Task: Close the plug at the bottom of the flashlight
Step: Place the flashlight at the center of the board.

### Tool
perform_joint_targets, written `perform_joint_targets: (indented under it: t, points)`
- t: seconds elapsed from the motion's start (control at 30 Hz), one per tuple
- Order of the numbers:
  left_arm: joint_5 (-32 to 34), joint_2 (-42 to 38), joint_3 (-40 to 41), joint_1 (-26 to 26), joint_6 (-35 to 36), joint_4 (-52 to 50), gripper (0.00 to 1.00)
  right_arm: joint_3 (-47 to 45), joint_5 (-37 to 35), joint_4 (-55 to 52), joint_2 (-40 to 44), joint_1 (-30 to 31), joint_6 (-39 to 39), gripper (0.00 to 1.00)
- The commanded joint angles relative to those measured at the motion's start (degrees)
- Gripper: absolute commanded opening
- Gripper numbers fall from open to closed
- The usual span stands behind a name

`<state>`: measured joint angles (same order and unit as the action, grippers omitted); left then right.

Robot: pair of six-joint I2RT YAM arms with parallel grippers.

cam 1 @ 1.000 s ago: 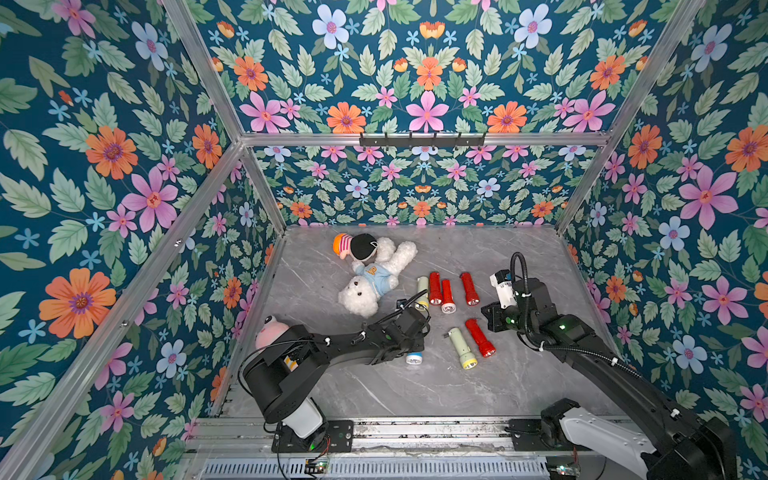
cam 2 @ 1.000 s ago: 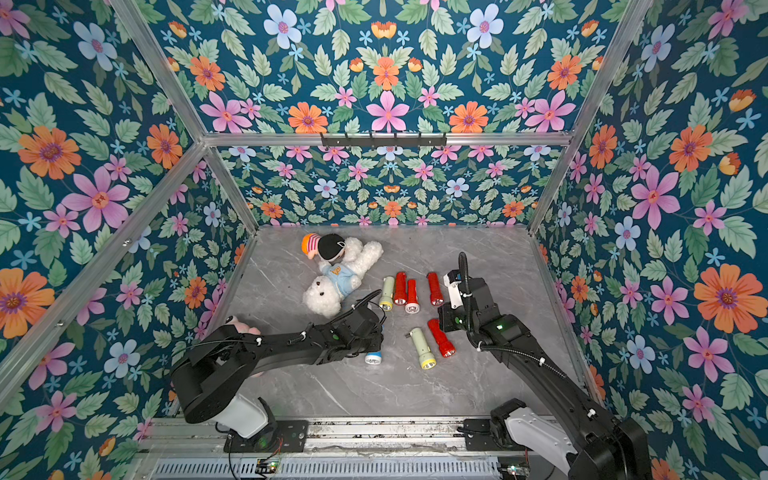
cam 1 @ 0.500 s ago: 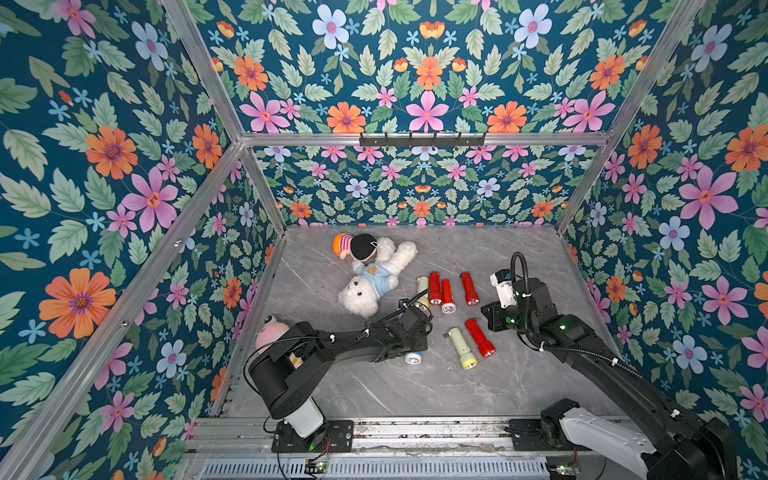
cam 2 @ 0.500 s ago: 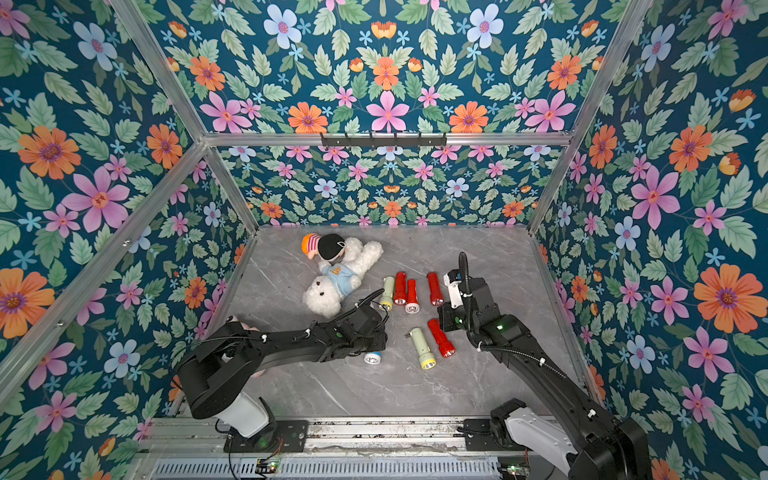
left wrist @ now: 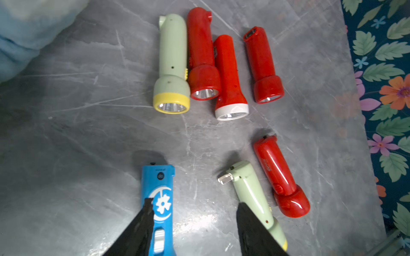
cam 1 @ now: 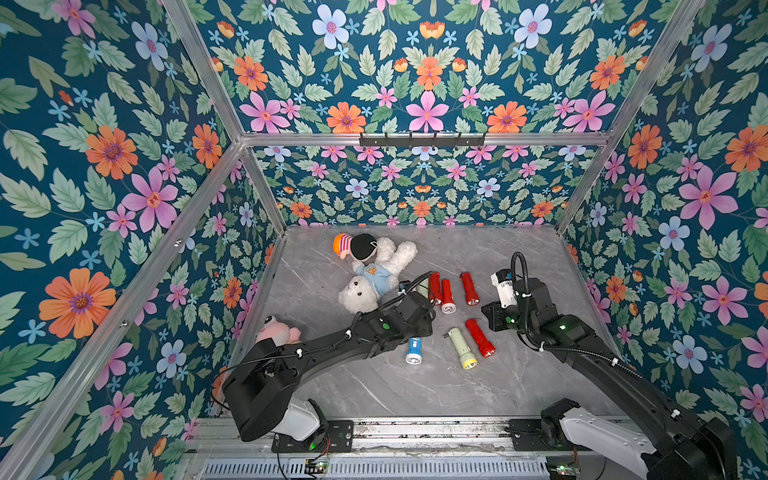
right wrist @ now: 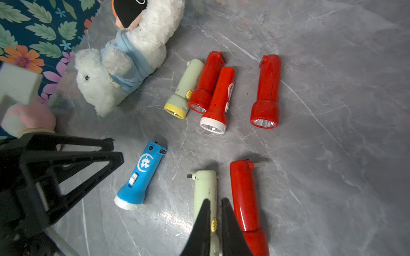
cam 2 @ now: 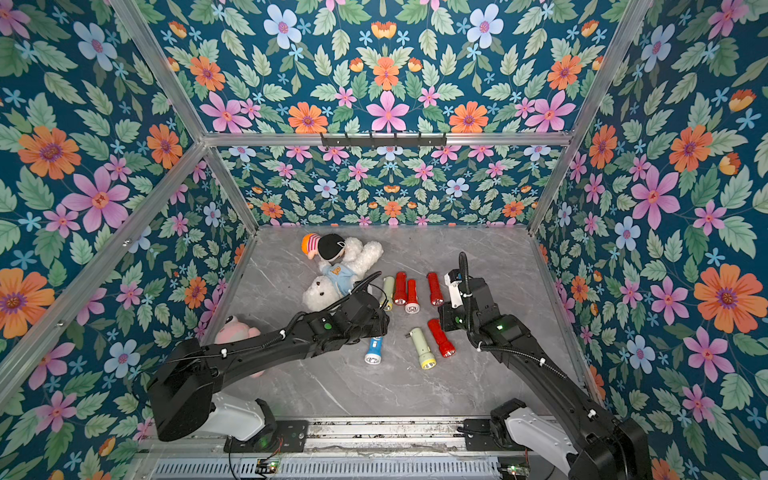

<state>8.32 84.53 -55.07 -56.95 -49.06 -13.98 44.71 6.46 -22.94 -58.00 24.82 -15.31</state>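
Lying flat on the grey table (cam 1: pixel 415 395), the blue flashlight (cam 1: pixel 413 350) has its tail end partly covered by the left arm (cam 1: pixel 332 345) in both top views; the left wrist view cuts off its head. Its plug is too small to judge. The left gripper (left wrist: pixel 195 202) is spread above it, holding nothing. The right gripper (right wrist: pixel 215 200) shows a narrow gap, over a green flashlight (right wrist: pixel 205 188).

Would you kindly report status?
Left gripper open above blue plastic flashlight. Right gripper slightly open, pointing at nearer pale green flashlight, plug out. Glossy red flashlight close beside.
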Motion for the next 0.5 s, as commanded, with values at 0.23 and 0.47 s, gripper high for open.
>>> perform_joint_targets:
  t: [0.23, 0.47]
  points:
    - [-3.1, 13.5, -7.5, -7.6, -3.9, 3.3, 0.62, -1.9, -5.5, -2.0, 3.2, -6.8, -4.8, 0.30]
    - [-4.6, 19.9, -11.0, -8.1, -5.2, 3.8, 0.62, -3.5, -4.6, -1.3, 4.9, -8.4, -5.5, 0.31]
